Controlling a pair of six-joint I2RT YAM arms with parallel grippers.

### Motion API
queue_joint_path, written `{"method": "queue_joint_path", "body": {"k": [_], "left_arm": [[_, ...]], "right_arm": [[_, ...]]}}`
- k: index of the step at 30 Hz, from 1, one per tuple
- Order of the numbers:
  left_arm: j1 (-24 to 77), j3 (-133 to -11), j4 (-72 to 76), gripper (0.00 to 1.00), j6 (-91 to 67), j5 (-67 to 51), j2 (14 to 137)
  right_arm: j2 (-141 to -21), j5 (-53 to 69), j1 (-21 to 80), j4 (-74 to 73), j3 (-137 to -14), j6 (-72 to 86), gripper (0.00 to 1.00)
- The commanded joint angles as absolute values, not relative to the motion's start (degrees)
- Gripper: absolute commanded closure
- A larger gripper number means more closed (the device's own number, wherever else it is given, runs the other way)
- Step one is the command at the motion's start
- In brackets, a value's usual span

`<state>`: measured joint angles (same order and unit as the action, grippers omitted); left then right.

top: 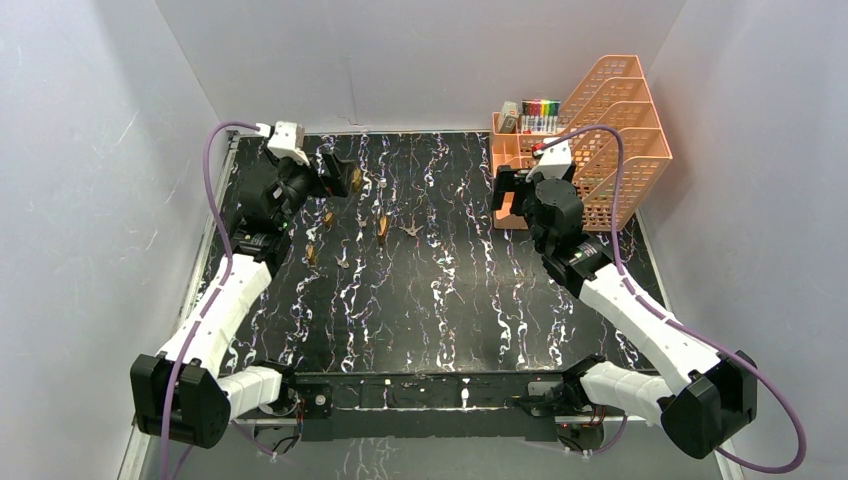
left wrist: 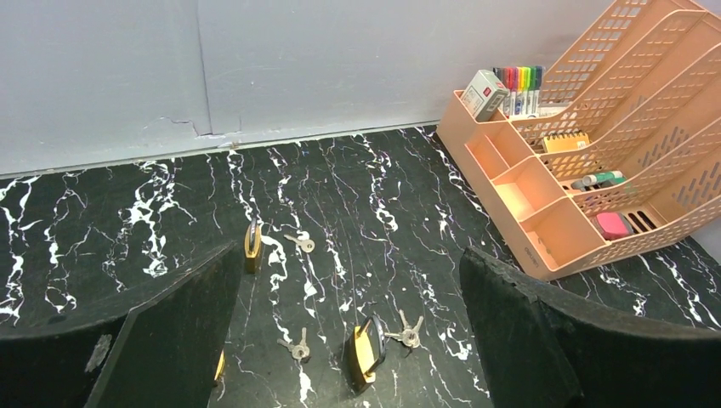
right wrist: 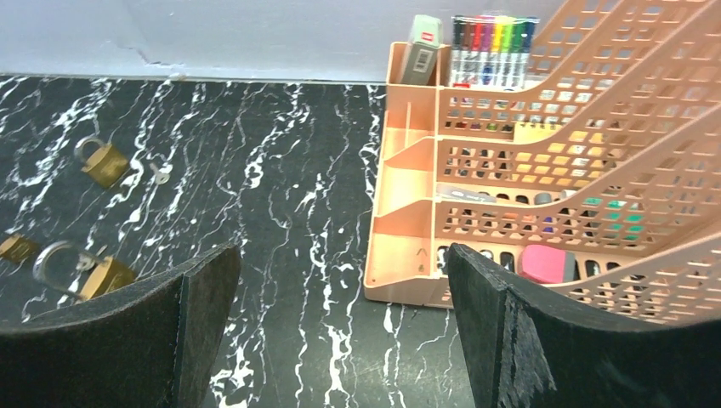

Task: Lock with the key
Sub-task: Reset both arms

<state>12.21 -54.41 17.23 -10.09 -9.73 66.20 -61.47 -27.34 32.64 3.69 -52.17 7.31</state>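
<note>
Evidently the opening step is shown, with nothing yet grasped: the left gripper (top: pixel 338 176) and the right gripper (top: pixel 505 195) are both held above the far half of the table, jaws fully parted and empty. Several brass padlocks and small keys are scattered on the left-centre of the surface, below and just ahead of the left arm. In the left wrist view one padlock (left wrist: pixel 366 350) is seen lying beside a key pair (left wrist: pixel 408 333), and an upright padlock (left wrist: pixel 252 244) stands near a single key (left wrist: pixel 300 244). A descent onto one key is judged to be called for next. As the keys lie flat and thin, a careful fingertip pinch would be needed, while the lock would be steadied by the other arm. The table (top: pixel 450 300) is covered in black sheet veined with white. A peach organiser (top: pixel 612 160) holding coloured markers (top: pixel 541 108) is set at the far right corner, and plain pale walls (top: pixel 420 50) enclose the cell.
</note>
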Motion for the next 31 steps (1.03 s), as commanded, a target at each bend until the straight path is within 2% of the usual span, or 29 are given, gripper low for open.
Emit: {"method": "queue_joint_path", "body": {"k": [1,8,15,21,31], "left_arm": [[12.22,-51.72,22.33,0.02,-9.12,-9.78,61.82],[12.22,-49.99,24.45,0.02,-9.04,-9.06,59.93],[12.22,-49.09,26.64,0.02,-9.61,-12.70,57.27],[12.22,-50.55,24.83,0.02,-9.86,-11.86,58.31],[12.22,-51.52,23.63,0.02,-9.81,-12.36,58.02]], "right_arm": [[-60.49,-35.41,32.65,9.14,-50.99,6.91,0.02],[-57.81,-38.29,32.67,11.58,-48.07,4.70,0.01],[-57.75,-37.90,32.64,6.86,-50.72,7.72,0.01],[-60.78,-34.82,32.65,1.27,-53.62,12.11,0.01],[-57.28,-23.69,32.68,2.54,-52.70,7.01,0.02]]}}
